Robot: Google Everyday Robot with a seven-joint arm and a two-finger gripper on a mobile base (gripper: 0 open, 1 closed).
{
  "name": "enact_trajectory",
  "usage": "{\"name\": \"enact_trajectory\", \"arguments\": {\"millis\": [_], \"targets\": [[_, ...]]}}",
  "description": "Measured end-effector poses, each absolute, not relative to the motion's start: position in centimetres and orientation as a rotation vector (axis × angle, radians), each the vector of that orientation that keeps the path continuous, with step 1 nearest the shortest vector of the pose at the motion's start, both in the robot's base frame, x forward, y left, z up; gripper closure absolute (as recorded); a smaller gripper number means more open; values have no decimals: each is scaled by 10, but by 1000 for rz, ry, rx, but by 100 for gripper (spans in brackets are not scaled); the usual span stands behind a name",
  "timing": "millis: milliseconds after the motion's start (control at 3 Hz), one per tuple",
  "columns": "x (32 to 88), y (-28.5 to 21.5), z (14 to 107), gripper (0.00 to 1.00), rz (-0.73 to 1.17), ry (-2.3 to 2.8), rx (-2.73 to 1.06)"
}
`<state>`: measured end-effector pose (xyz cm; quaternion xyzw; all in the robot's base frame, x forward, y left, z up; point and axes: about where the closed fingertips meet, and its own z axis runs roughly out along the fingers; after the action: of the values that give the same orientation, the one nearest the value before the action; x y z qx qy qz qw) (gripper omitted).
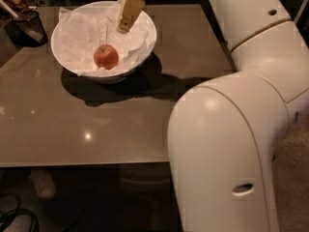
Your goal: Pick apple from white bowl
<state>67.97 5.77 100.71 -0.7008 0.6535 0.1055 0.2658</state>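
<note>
The apple (106, 57), small and red-orange, lies low in the white bowl (54, 48), on the crumpled white paper that lines it. The bowl stands at the back left of the brown table (96, 124). My gripper (126, 23) hangs over the back right part of the bowl, pointing down and to the left. It is above the apple and to its right, apart from it, and holds nothing that I can see.
A dark mesh cup (30, 27) with utensils in it stands at the far left, beside the bowl. My own white arm (231, 129) fills the right side of the view and hides the table's right front corner.
</note>
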Motion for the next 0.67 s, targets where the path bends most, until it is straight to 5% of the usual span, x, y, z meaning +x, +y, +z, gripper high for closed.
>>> {"name": "enact_trajectory", "arguments": {"millis": [667], "targets": [[701,70,987,33,246,1818,-1915]]}}
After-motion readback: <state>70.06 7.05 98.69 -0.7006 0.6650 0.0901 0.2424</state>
